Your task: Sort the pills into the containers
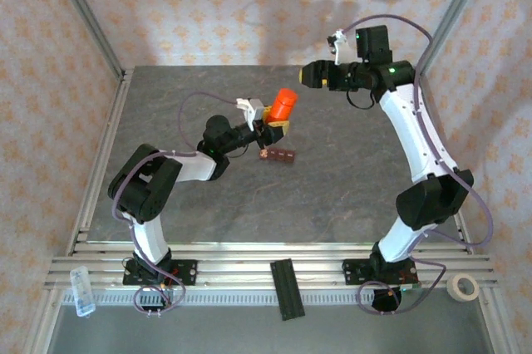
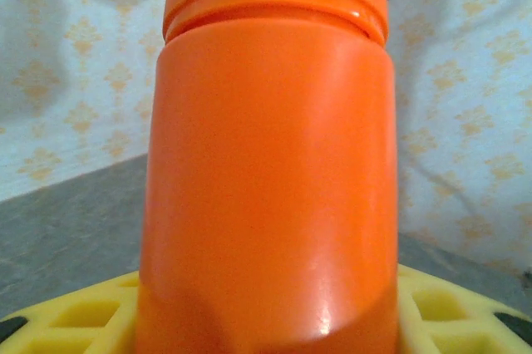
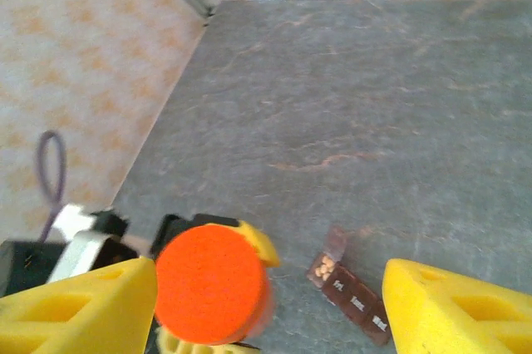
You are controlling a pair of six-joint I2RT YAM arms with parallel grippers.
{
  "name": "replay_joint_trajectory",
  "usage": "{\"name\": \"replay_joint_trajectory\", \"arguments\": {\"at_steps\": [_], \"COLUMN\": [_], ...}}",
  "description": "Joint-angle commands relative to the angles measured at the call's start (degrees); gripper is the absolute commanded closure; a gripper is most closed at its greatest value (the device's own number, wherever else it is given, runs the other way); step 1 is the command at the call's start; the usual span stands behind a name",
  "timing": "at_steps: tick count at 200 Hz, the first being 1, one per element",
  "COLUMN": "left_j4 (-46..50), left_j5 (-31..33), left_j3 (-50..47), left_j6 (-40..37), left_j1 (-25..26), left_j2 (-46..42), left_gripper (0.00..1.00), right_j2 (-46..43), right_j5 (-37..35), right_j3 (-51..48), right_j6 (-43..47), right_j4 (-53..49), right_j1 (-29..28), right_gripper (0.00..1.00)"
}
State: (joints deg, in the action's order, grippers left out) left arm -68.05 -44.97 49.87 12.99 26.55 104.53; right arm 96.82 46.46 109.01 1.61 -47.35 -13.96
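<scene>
Two arms work over a grey stone-look table [image 1: 349, 204]. At the centre of the top view the left gripper [image 1: 273, 128] is clamped on the base of an orange pill bottle [image 1: 285, 103], presenting its cap end towards the other hand. The right gripper [image 3: 270, 275], upper right of that view, hangs with jaws spread and nothing between them, lined up over the orange cap [image 3: 212, 283], probably to unscrew it. Just below the bottle lie the containers [image 1: 278, 155], a dark red-brown bar, one end lid raised with small pale pills [image 3: 326, 267] inside. The cap still blocks a pour; a black strip [image 1: 287, 287] and tape roll [image 1: 463, 287] sit well clear along the bottom edge
</scene>
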Motion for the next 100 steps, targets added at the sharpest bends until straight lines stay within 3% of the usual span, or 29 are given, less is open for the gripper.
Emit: {"name": "replay_joint_trajectory", "arguments": {"at_steps": [1,50,100], "left_j4": [-3.8,-3.8,-3.8], "left_j5": [-8.0,-11.1,-12.5], "left_j3": [2.8,4.1,5.1], "left_j6": [5.6,8.9,10.3], "left_j1": [-0.8,-1.3,-1.3], "left_j2": [1.1,1.7,2.4], "left_gripper": [1.00,1.00,1.00], "right_j2": [4.0,8.4,9.3], "right_j5": [7.8,4.1,1.5], "right_j3": [5.8,14.0,14.6], "right_j6": [10.3,14.6,15.3], "right_j4": [-11.6,-20.6,-22.3], "right_j1": [-0.4,-2.7,-4.5], "right_gripper": [0.29,0.25,0.27]}}
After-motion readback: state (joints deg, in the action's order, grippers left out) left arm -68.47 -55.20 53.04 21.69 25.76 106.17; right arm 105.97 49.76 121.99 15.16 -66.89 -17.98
